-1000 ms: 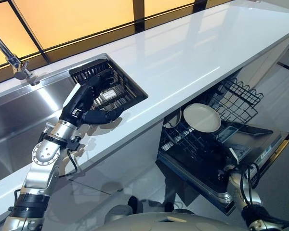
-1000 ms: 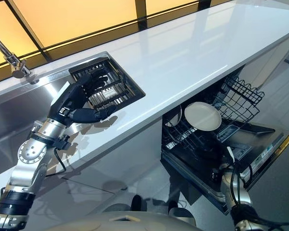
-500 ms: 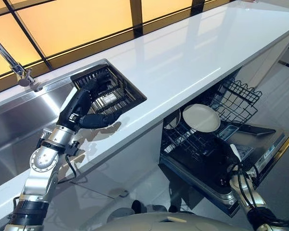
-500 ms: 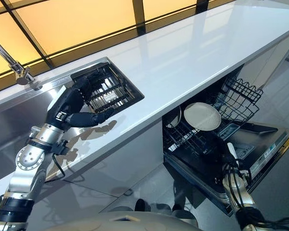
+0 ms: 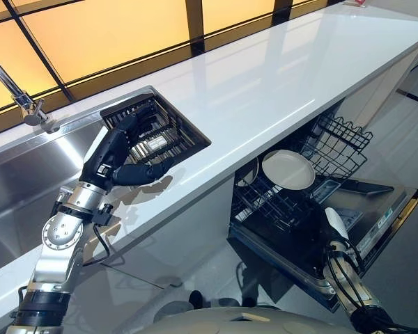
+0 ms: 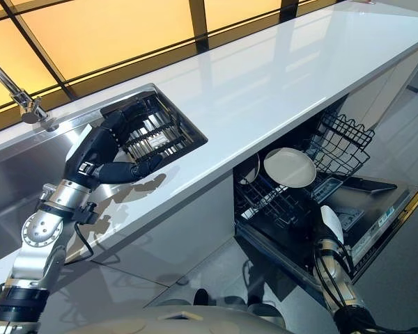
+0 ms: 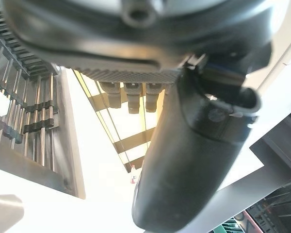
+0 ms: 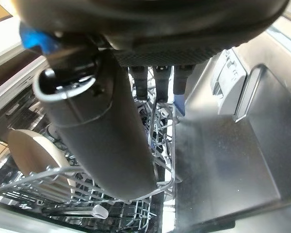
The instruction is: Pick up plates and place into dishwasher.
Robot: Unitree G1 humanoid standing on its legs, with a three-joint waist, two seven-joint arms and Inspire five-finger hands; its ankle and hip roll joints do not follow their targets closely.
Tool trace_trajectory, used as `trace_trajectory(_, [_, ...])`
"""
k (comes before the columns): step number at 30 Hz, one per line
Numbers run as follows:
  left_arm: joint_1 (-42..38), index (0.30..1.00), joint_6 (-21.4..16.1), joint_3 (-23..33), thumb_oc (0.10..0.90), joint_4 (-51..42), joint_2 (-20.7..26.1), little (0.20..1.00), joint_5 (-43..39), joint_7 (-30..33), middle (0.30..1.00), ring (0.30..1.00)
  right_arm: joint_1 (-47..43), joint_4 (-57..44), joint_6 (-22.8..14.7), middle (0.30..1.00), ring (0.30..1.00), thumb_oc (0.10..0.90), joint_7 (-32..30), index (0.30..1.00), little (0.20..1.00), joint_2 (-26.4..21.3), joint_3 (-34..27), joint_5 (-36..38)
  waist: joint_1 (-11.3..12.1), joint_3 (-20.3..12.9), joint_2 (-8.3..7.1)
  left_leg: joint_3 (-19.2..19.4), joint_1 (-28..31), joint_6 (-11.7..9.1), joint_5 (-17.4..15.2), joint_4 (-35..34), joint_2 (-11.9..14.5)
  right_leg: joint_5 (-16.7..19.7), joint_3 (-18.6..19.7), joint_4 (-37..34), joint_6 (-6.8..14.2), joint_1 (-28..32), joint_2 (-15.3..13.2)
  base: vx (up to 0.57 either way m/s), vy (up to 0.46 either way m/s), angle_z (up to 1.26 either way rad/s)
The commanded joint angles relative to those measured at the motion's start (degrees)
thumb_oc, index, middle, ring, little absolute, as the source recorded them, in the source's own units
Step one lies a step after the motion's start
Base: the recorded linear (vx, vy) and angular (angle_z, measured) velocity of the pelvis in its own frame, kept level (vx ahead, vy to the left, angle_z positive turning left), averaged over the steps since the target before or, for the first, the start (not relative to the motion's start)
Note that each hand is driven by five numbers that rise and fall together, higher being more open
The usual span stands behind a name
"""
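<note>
Presently the white plate (image 5: 288, 169) is standing on edge in the dishwasher's lower rack (image 6: 279, 202), ahead of and above the right hand (image 6: 329, 224), well apart from it. That hand is turning from beside the open door (image 5: 376, 216) toward the rack over the last second, fingers relaxed, holding nothing. Meanwhile the left hand (image 5: 115, 156) is holding still over the sink's black drying rack (image 5: 157, 129), fingers spread with the thumb out, gripping nothing; judged: to reach for another plate, none visible there.

White round plate (image 5: 288, 170) stands tilted on edge in dishwasher (image 5: 376, 216) lower rack (image 5: 265, 202), under the table edge; dishwasher door open.
</note>
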Motion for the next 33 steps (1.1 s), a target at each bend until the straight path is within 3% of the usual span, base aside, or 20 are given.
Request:
trace_trajectory(1, [-3.60,0.900,-5.12,3.21,0.800,-4.77,1.55,0.900,-1.36,1.62,0.900,0.900,-6.72,-4.48,0.03,0.900,0.900,0.800,-14.21,0.900,0.900,-4.46,-1.98,-11.60,-0.04,-2.60,-1.70,2.33,0.89,2.49,-5.36,0.39,-2.34,1.00,0.34,0.26,2.38,-1.27,-0.60,0.00,0.000,0.00])
trace_trajectory(2, [-3.49,0.900,-4.98,3.30,0.800,-5.03,1.73,0.900,-1.75,1.65,0.900,0.900,-7.14,-4.07,-0.10,0.900,0.900,0.800,-18.48,0.900,0.900,-5.56,-1.95,-18.80,0.05,-2.60,-1.59,2.30,0.92,2.59,-5.49,0.39,-2.33,0.95,0.41,0.26,2.46,-1.25,-0.60,0.00,0.000,0.00])
trace_trajectory(3, [-3.30,0.900,-4.44,2.93,0.800,-6.09,2.13,0.900,-1.91,2.31,0.900,0.900,-8.07,-6.10,-0.43,0.900,0.900,0.800,-29.31,0.900,0.900,-7.30,-1.61,-26.72,0.28,-2.58,-1.44,2.15,0.88,2.87,-5.49,0.39,-2.38,1.04,0.46,0.26,2.43,-1.31,-0.55,0.00,0.000,0.00])
trace_trajectory(5, [-2.62,0.900,-5.08,2.89,0.800,-6.05,2.80,0.900,-2.64,2.15,0.900,0.900,-8.59,-10.63,-3.22,0.900,0.900,0.800,-35.60,0.900,0.900,-8.56,-3.04,-34.22,0.55,-2.71,-1.28,2.20,0.81,3.12,-5.61,0.39,-2.43,0.97,0.59,0.26,2.59,-1.38,-0.54,0.00,0.000,0.00])
trace_trajectory(7, [-2.03,0.900,-6.49,3.44,0.800,-4.92,3.73,0.900,-4.20,0.85,0.900,0.900,-8.30,-10.96,-5.17,0.900,0.900,0.800,-40.17,0.900,0.900,-10.12,-3.43,-37.39,0.88,-2.82,-1.29,2.23,0.64,3.09,-5.61,0.39,-2.57,1.05,0.58,0.26,2.81,-1.53,-0.54,0.00,0.007,-0.04])
trace_trajectory(12, [-1.07,0.900,-6.54,4.26,0.800,-6.04,6.55,0.900,-7.01,1.32,0.900,0.900,-7.44,-6.14,-5.94,0.900,0.900,0.800,-44.71,0.900,0.900,-13.16,-2.14,-35.58,1.05,-2.78,-1.48,2.12,0.26,3.20,-5.72,0.39,-2.71,0.83,0.18,0.26,3.03,-1.82,-0.67,0.00,0.000,0.00])
trace_trajectory(14, [-0.81,0.900,-6.81,4.37,0.800,-6.14,7.08,0.900,-7.62,1.40,0.900,0.900,-7.14,-5.84,-6.64,0.900,0.900,0.800,-45.10,0.900,0.900,-13.48,-2.12,-33.24,1.03,-2.69,-1.44,2.12,0.25,3.21,-5.67,0.39,-2.74,0.87,0.12,0.26,3.01,-1.84,-0.69,0.00,0.000,0.00])
trace_trajectory(15, [-0.77,0.900,-7.06,4.38,0.800,-6.09,7.48,0.900,-7.91,1.74,0.900,0.900,-6.51,-5.11,-8.87,0.900,0.900,0.800,-42.96,0.900,0.900,-13.05,-2.78,-24.47,0.86,-2.48,-1.41,2.20,0.17,3.15,-5.54,0.39,-2.78,0.98,0.17,0.26,2.99,-1.91,-0.67,0.00,0.000,0.00])
trace_trajectory(19, [-1.36,0.900,-6.22,4.79,0.800,-6.58,7.25,0.900,-7.56,2.39,0.900,0.900,-5.87,-0.45,-12.04,0.900,0.900,0.800,-37.06,0.900,0.900,-9.11,-5.61,-5.26,0.52,-1.98,-1.25,2.30,0.22,3.05,-5.56,0.39,-2.74,1.03,0.29,0.26,2.81,-1.91,-0.64,0.00,0.000,0.00])
trace_trajectory(26, [-2.43,0.900,-4.52,5.71,0.800,-7.01,6.70,0.900,-7.18,1.83,0.900,0.900,-5.78,-0.34,-5.71,0.900,0.900,0.800,-34.41,0.900,0.900,-6.63,-8.00,0.11,0.22,-1.67,-1.12,2.48,0.24,2.84,-5.32,0.39,-2.61,1.21,0.36,0.26,2.56,-1.91,-0.58,0.00,0.003,-0.02])
trace_trajectory(33, [-3.70,0.900,-4.38,5.22,0.800,-6.38,7.67,0.900,-7.37,1.48,0.900,0.900,-7.16,2.87,-2.88,0.900,0.900,0.800,-35.27,0.900,0.900,-10.04,-11.75,3.22,0.11,-1.66,-1.44,2.65,0.01,2.82,-5.28,0.39,-2.62,1.50,0.50,0.26,2.57,-2.37,-0.35,-0.01,-0.008,-0.03])
